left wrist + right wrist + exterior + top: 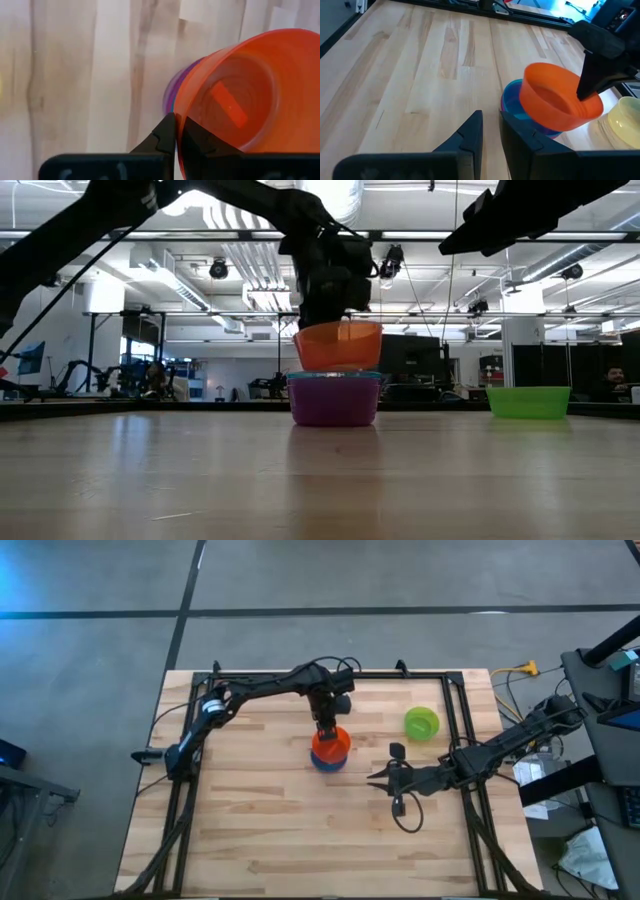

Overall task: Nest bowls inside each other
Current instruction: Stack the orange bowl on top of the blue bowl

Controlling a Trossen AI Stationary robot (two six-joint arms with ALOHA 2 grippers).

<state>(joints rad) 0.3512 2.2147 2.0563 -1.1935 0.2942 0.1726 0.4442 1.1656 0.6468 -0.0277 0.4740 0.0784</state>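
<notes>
Left gripper (327, 732) pinched shut on the rim of the orange bowl (338, 345), holding it tilted just above the purple bowl (334, 401) mid-table, green bowl (421, 722) apart, right gripper (378, 778) idle nearby, fingers slightly parted.

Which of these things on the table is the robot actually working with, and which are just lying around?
Part of the job:
- orange bowl, pinched at its rim by the left end effector
- purple bowl with a teal-blue bowl nested in it, under the orange one
- green bowl, apart
- yellow bowl, at the edge of the right wrist view

Just lying about:
- yellow cable beyond the table edge
</notes>
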